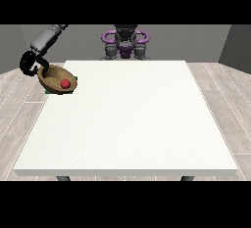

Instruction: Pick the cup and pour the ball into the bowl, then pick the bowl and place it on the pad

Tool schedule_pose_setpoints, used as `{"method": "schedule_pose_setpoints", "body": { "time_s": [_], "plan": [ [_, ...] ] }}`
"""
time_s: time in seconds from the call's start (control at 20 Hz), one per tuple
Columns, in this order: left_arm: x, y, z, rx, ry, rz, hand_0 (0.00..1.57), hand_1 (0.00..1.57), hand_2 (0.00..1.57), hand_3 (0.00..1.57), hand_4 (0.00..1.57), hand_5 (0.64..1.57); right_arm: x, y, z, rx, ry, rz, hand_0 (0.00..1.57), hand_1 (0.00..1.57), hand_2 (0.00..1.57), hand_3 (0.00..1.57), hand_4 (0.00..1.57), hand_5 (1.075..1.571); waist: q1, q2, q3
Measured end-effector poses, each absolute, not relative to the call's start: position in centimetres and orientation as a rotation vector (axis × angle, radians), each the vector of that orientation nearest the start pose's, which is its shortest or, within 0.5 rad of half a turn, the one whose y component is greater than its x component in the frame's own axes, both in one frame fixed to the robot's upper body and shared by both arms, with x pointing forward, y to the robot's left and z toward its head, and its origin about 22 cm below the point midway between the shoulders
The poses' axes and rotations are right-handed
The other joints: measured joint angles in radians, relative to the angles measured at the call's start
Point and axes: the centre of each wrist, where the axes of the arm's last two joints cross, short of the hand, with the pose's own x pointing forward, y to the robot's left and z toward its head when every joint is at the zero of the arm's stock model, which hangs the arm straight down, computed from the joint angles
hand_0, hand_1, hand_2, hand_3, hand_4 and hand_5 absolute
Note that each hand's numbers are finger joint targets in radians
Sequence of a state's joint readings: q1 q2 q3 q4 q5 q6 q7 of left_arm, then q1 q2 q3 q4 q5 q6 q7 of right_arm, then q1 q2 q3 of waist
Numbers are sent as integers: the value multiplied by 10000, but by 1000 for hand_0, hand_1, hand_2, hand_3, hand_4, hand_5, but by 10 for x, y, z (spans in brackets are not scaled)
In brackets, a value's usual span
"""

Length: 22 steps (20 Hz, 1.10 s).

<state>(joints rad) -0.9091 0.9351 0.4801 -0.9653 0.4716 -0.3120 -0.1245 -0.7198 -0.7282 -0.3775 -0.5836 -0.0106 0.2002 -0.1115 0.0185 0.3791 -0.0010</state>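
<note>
Over at the view's left edge, the hand at the view's left (30, 63) curls its black fingers round the near rim of a tan bowl (51, 81), so the bowl is gripped at its left side. That bowl sits tilted, its opening turned toward the camera and to the right, and a red ball (64, 83) lies inside it, low against the right part of the inner wall. Under the bowl a dark green pad (70, 91) peeks out — only parts of it show at the bowl's lower left, along its bottom and at its right, the rest being hidden by the bowl itself. Whether the bowl rests fully on the pad or is held just above it, I cannot tell. Both lie at the far left corner of the white table (127, 124), with the bowl overhanging the table's left edge a little. A grey arm (45, 38) slants down from the upper left to the hand. The robot's torso (125, 43) (dark, with purple rings at the shoulders) stands behind the table's far edge, at the middle of the view's top. No second hand shows anywhere in the view — nor does any cup.
</note>
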Motion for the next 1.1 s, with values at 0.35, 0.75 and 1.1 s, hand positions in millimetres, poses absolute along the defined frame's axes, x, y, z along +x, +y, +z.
{"method": "schedule_pose_setpoints", "body": {
  "time_s": [0.35, 0.75, 1.1],
  "plan": [
    [320, 474, 357, 2157, -23607, 201, 0, 0, 0, 0, 0, 1528, 364, -464, 115, -4338, -15231, -411, 1571, 1571, 1571, 1256, 1063, 1569, -118, 44, -53],
    [303, 472, 375, 2152, -24131, 106, 0, 0, 0, 0, 0, 1516, 342, -500, 112, -4800, -14756, -2336, 740, 740, 690, 1053, 0, 1538, 141, 566, 12],
    [294, 478, 384, 2200, -24315, 248, 0, 0, 0, 0, 0, 1515, 344, -506, 130, -4905, -14870, -2698, 421, 421, 466, 586, 0, 1500, 113, 743, 20]
  ]
}}
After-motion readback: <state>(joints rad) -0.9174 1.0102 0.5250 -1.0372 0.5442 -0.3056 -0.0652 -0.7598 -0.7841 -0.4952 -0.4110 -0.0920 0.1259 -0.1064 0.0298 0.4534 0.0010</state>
